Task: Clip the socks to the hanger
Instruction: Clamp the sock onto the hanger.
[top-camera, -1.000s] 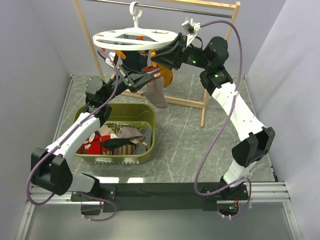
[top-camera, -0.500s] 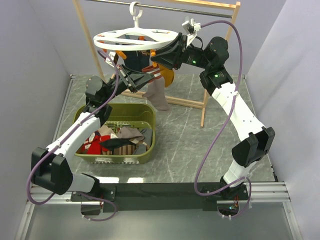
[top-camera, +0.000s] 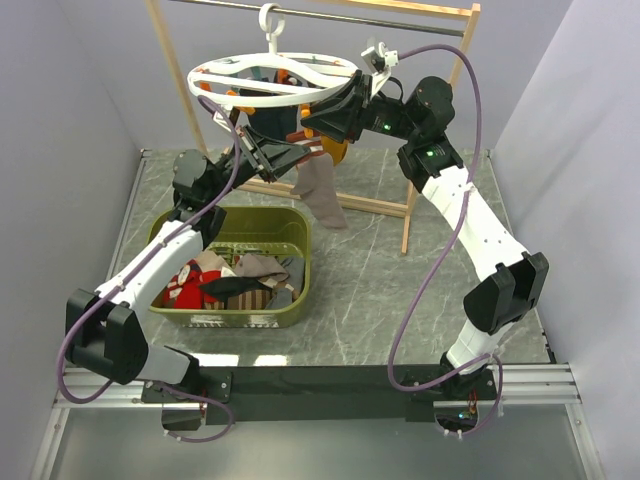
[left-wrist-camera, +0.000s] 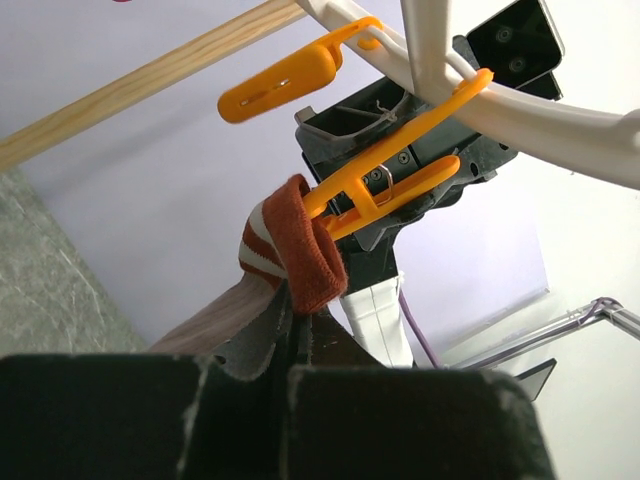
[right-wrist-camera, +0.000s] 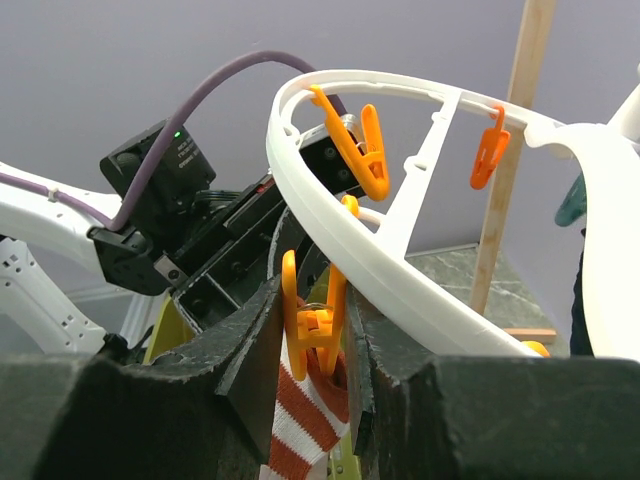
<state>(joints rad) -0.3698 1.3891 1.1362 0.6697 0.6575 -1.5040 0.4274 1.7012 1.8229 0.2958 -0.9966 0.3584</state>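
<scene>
Above grey marble (top-camera: 370, 260), left claw (top-camera: 278, 157) pinches striped sock (left-wrist-camera: 300, 255) (taupe leg); right claw (right-wrist-camera: 312, 335) squeezes clip (right-wrist-camera: 306, 322).

This is a robot lab test cell. Plain lilac walls (top-camera: 70, 100) box in a small marble-look table (top-camera: 380, 270) on three sides. Two arms, left (top-camera: 150, 265) and right (top-camera: 470, 215), are bolted to a metal rail (top-camera: 540, 378) at the near edge, with purple cables (top-camera: 420, 290) looping free. The laundry gear looks staged: a wooden rack (top-camera: 412, 190), a hanger (top-camera: 196, 82), and a green basket (top-camera: 305, 262) of clothes.
</scene>
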